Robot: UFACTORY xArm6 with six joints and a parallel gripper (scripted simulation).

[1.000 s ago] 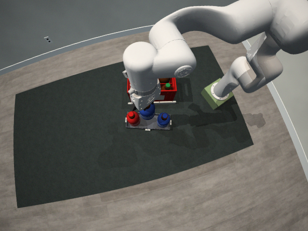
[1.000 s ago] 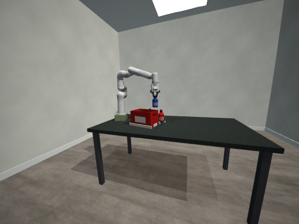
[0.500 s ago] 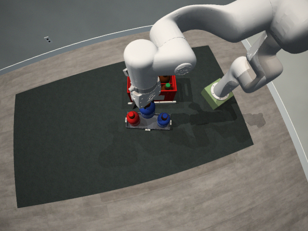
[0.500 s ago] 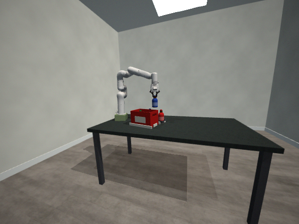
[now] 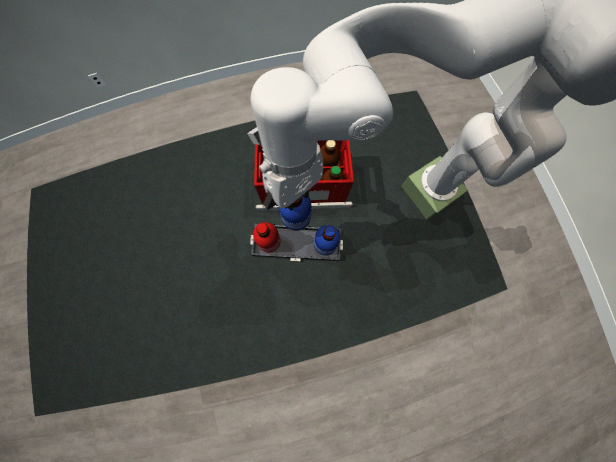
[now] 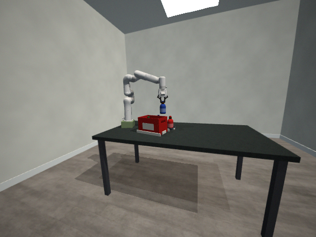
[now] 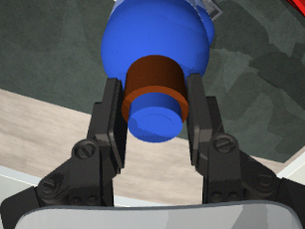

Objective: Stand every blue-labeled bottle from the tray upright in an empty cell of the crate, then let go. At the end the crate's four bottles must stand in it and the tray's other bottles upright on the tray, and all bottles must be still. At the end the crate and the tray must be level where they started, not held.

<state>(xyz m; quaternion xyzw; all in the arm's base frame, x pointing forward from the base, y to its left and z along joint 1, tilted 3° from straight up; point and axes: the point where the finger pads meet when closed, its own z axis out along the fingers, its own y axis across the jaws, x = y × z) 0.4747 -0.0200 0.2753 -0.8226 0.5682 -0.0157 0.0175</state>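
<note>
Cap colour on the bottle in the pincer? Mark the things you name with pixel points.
Blue cap (image 7: 155, 126), above a brown neck (image 7: 154, 75); shows best in the wrist view.

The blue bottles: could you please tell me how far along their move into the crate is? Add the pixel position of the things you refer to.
Done: one blue bottle (image 5: 296, 214) (image 6: 162, 109) (image 7: 154, 42) is lifted off the tray (image 5: 296, 251).
In hand: the gripper (image 6: 162, 101) (image 7: 154, 95) is shut on its neck, outside the crate (image 5: 332, 192) (image 6: 162, 126).
Left: crate and release it, then the other blue bottle (image 5: 327, 240), standing on the tray.
</note>
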